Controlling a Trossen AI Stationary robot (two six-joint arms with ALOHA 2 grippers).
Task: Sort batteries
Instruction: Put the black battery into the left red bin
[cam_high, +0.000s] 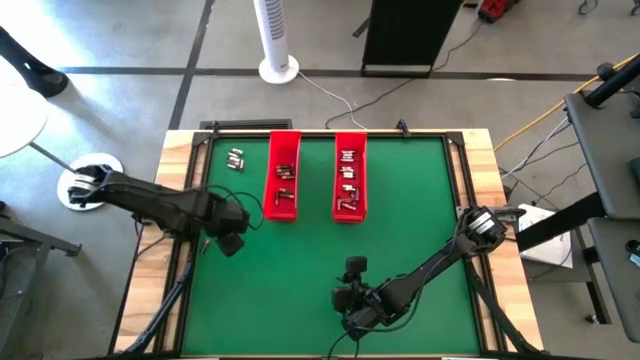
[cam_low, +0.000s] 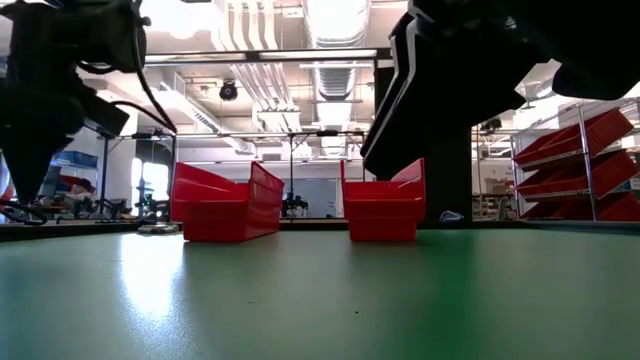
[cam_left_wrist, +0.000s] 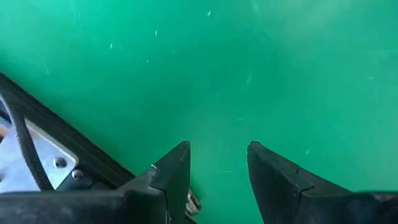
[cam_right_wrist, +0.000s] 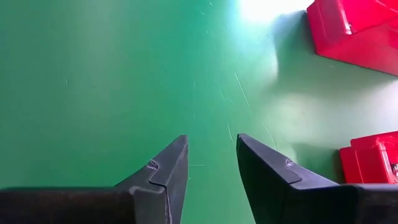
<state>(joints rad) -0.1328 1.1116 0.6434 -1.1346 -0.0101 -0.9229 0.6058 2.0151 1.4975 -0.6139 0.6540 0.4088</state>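
On the green table mat (cam_high: 300, 280), two long red plastic trays (cam_high: 283, 176) hold sorted cells, while tiny silvery-grey cylindrical batteries (cam_high: 236, 158) lie loose just beside the left tray. The left gripper (cam_left_wrist: 217, 163) and right gripper (cam_right_wrist: 211, 155) are held narrowly parted, empty. The loose cluster is best approached from directly above, one battery being centred between the fingers.

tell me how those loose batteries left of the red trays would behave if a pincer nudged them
The loose batteries look like tiny smooth cylinders lying on their sides on the flat green mat, so a sideways nudge would probably roll them. They seem stiff and smooth, so they might slip between pincer fingers. Being so small, they would likely scatter rather than move as a group.
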